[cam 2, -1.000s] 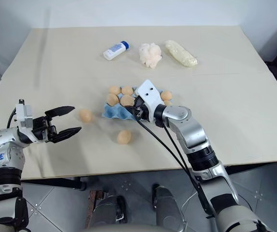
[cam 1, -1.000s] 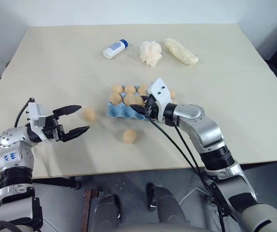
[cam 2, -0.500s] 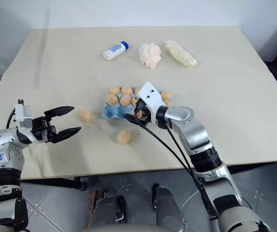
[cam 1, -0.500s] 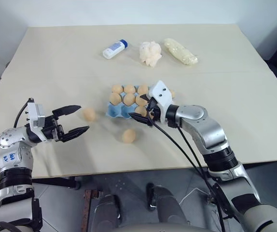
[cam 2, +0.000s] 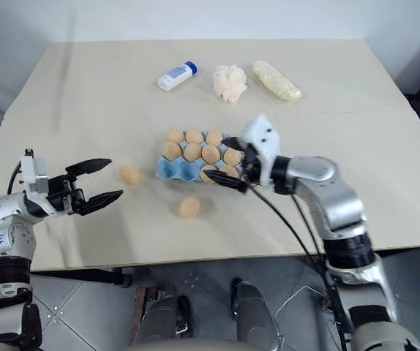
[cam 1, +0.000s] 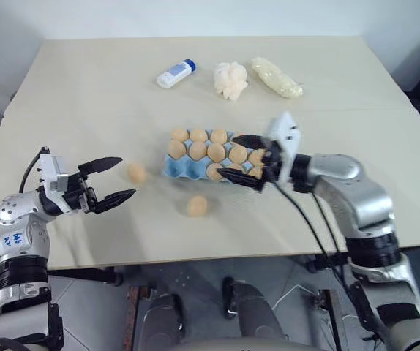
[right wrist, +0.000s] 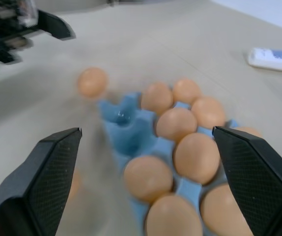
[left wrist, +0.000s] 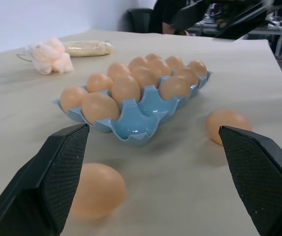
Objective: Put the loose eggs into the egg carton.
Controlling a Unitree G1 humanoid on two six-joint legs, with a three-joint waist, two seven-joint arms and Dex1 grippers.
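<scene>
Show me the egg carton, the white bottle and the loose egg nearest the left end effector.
egg carton [cam 1: 175, 168]: left eye view, empty blue corner cup.
white bottle [cam 1: 172, 76]: left eye view, body.
loose egg [cam 1: 136, 172]: left eye view, centre.

The right black two-fingered gripper [cam 2: 230, 161] hung spread wide over the near right part of the light blue moulded egg carton [cam 2: 172, 169]. Ahead of the left gripper's [cam 2: 99, 180] parted fingers, two loose tan-orange eggs [cam 2: 129, 174] [cam 2: 189, 208] lay on the beige table [cam 2: 85, 95].

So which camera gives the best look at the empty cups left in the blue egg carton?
The left wrist view: the egg carton sits close, its empty near-corner cup facing the camera. The right wrist view blurs that cup; the head views show the carton small, partly behind the right gripper.
</scene>
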